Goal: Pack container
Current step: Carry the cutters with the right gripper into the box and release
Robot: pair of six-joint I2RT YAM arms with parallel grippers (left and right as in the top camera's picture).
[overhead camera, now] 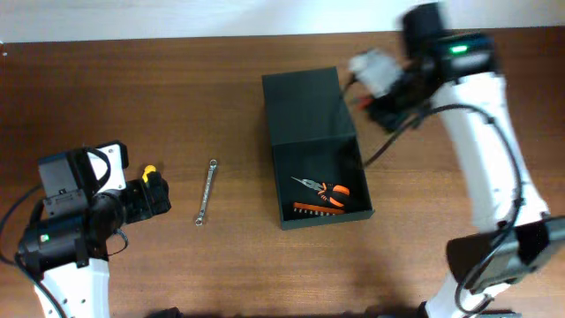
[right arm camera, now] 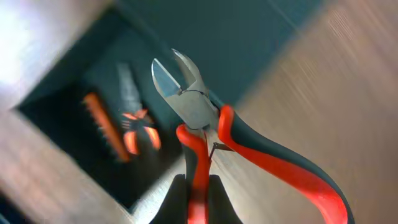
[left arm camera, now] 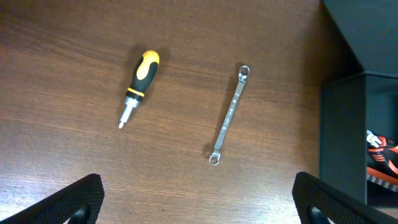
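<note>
The dark green-black container (overhead camera: 305,110) lies open mid-table, its flap lid folded back. Orange-handled pliers (overhead camera: 325,190) and an orange bit strip (overhead camera: 316,210) lie inside. My right gripper (overhead camera: 372,102) hovers just right of the lid; in the right wrist view it (right arm camera: 199,196) is shut on one red handle of side cutters (right arm camera: 202,115), above the container's edge (right arm camera: 249,31). My left gripper (overhead camera: 157,196) is open and empty at the left, shown in its wrist view (left arm camera: 199,208) before a yellow-black screwdriver (left arm camera: 140,78), a silver wrench (left arm camera: 229,115) and the container's wall (left arm camera: 342,137).
The wrench (overhead camera: 206,192) lies on the wood between the left arm and the container. The screwdriver's yellow end (overhead camera: 150,170) shows beside the left gripper. The right arm's cable hangs over the container's right side (overhead camera: 388,141).
</note>
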